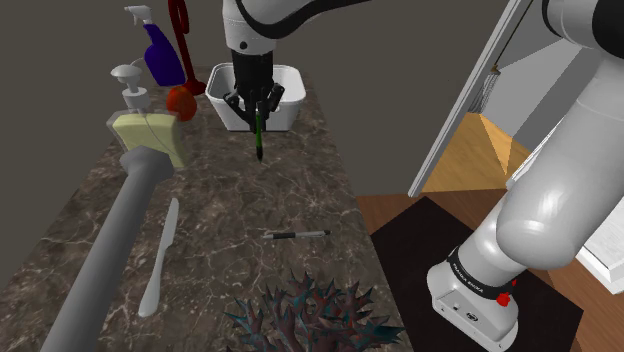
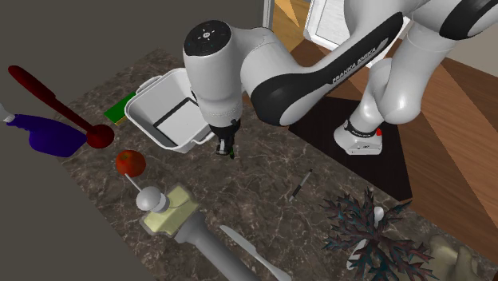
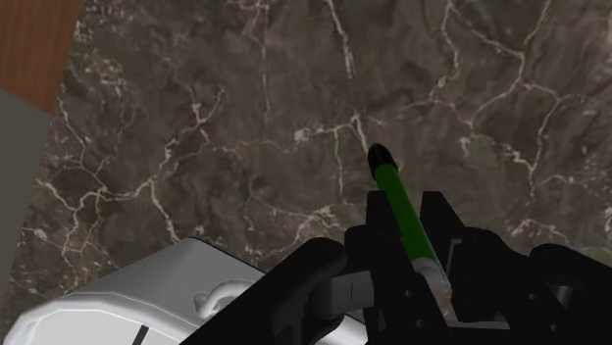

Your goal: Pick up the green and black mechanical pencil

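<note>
While hanging above marble counter (image 1: 300, 185), hand (image 1: 258, 106) clasps green pencil (image 1: 261, 138), black tip jutting beyond.

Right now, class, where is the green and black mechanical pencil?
In the shoulder view's upper middle, the pencil hangs clasped in the claw, over the marbled counter beside the white tub.

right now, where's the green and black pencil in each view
Shoulder view: pencil top centre, hanging down from the gripper.
Second exterior view: pencil near the centre, under the arm's hand.
Wrist view: pencil clasped in the gripper.
Shared landmark: the white bin beside it.
</note>
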### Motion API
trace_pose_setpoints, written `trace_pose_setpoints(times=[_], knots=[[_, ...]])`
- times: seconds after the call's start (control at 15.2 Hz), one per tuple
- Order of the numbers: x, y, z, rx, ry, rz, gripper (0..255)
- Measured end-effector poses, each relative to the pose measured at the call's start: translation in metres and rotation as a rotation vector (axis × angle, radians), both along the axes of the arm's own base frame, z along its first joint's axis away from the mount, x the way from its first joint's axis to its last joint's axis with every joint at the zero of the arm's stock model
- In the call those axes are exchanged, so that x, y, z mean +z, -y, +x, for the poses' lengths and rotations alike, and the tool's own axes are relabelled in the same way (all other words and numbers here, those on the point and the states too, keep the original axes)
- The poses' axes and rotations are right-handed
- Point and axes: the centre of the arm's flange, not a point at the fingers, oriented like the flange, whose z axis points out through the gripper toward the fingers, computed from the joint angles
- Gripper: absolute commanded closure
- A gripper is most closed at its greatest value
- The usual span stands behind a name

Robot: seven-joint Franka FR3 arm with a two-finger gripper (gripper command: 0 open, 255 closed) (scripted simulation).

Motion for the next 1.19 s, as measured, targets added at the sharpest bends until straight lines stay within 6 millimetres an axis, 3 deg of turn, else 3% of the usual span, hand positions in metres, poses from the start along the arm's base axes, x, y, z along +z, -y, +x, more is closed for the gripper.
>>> trace_pose_setpoints(times=[0.26,1.19], knots=[[0.006,0.000,0.000,0.000,0.000,0.000,255],[0.076,0.000,0.000,0.000,0.000,0.000,255]])
